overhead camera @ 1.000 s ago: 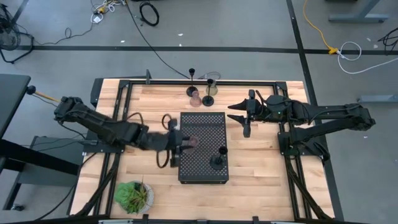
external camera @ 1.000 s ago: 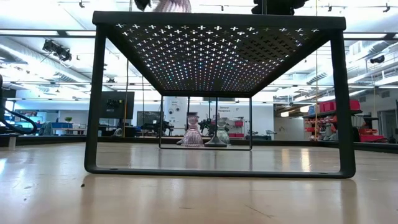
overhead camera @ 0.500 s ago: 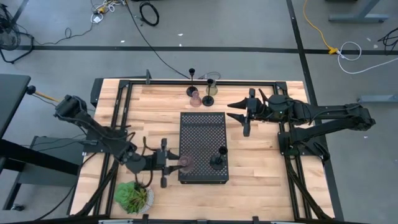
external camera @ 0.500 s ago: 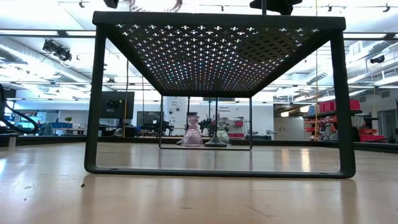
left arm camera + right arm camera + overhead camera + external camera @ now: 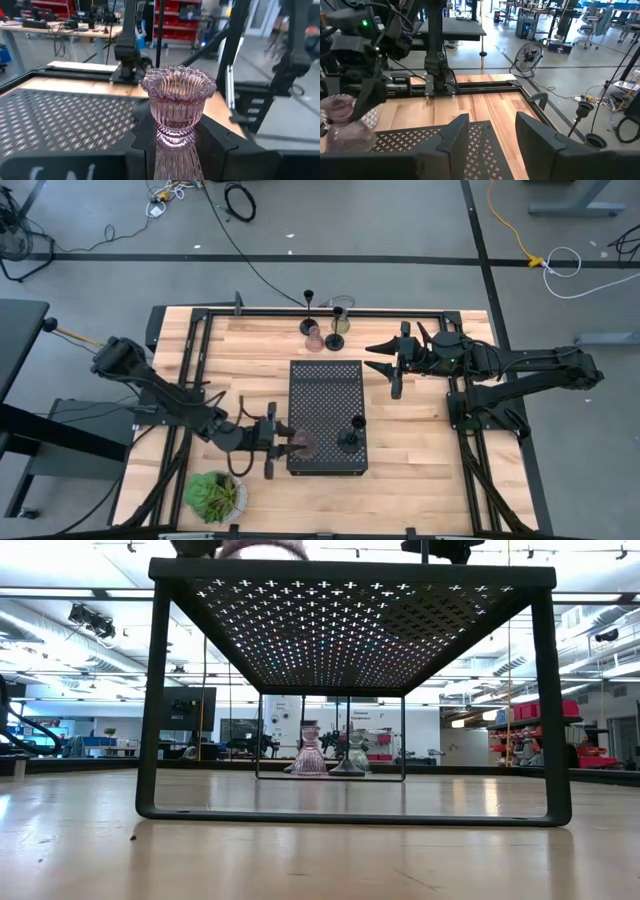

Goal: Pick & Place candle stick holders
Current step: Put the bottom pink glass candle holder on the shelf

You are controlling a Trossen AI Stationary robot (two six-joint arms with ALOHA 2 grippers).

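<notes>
- I've got the pink glass holder [image 5: 178, 107] pinched in the left gripper [image 5: 288, 442], fingers clenched on its ribbed stem just under the flared cup, held upright.
- In the high view it sits over the near-left edge of the black perforated tray [image 5: 326, 385], close to a black stemmed holder [image 5: 350, 436] already standing on top.
- This one reads to me as rigid, smooth ribbed glass: slippery and chip-prone, so I want the grip low on the narrow waist, never on the thin scalloped rim.
- Probably light but bottom-heavy; I'd set it down flat and gently.
- Right gripper [image 5: 392, 366] hovers just off the tray's far-right corner, fingers apart, holding nothing.
- Four more holders [image 5: 324, 328] wait near the table's far edge.
</notes>
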